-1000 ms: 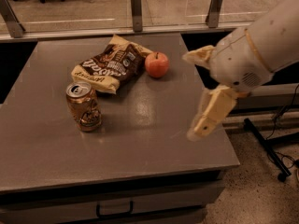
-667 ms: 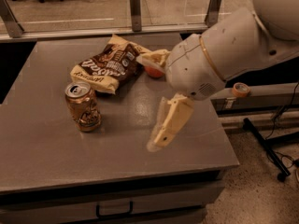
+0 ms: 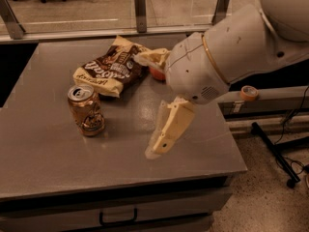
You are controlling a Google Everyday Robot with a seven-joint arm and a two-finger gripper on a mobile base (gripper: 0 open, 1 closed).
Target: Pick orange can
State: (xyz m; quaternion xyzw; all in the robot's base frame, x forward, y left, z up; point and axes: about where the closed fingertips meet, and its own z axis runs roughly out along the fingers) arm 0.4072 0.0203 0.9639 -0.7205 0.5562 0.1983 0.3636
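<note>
The orange can (image 3: 87, 110) stands upright on the grey table (image 3: 43, 153), at its left-middle, with its silver pull-tab top showing. My gripper (image 3: 145, 105) hangs over the table to the right of the can, apart from it. It is open and empty. One cream finger (image 3: 166, 129) points down toward the table's front. The other finger (image 3: 152, 58) reaches out over the snack bag. My large white arm fills the upper right.
A brown-and-yellow snack bag (image 3: 111, 67) lies behind the can. A reddish apple (image 3: 156, 74) is mostly hidden behind my gripper. A roll of tape (image 3: 248, 92) sits on a ledge to the right. The table's front edge has a drawer below.
My arm and gripper have moved left across the table toward the can, now covering the apple. The can, bag and apple have not moved.
</note>
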